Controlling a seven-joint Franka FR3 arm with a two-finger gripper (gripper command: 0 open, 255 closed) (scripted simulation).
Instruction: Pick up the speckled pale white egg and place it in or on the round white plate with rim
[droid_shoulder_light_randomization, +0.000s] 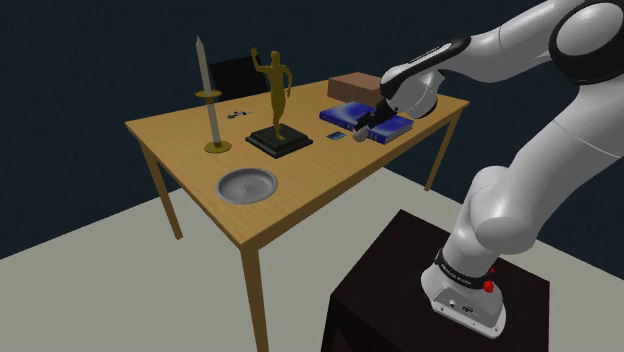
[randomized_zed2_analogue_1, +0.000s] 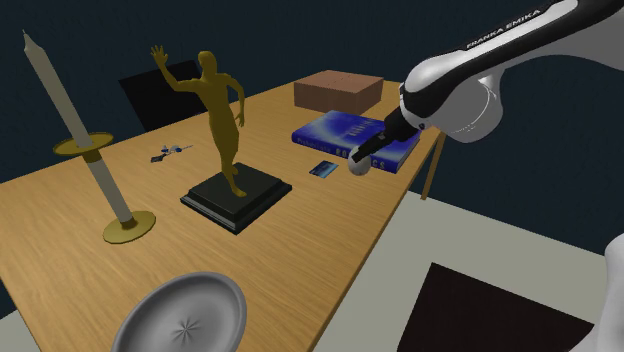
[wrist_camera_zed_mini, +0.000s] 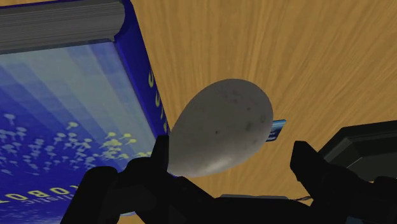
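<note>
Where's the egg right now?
In the second exterior view, right of centre: the speckled egg is inside the gripper, beside the blue book and small card.

Your white arm (droid_shoulder_light_randomization: 497, 215): rises from lower right of shoulder view, elbow high, then reaches down and left. Forearm (randomized_zed2_analogue_1: 480, 50) slopes downward. Wrist (droid_shoulder_light_randomization: 415, 92) bent, so black gripper (droid_shoulder_light_randomization: 362, 122) points down-left, held low. In wrist view your fingers (wrist_camera_zed_mini: 312, 167) stand apart: one finger lies against speckled egg (wrist_camera_zed_mini: 219, 127), other sits just beside it with narrow gap between.
</note>
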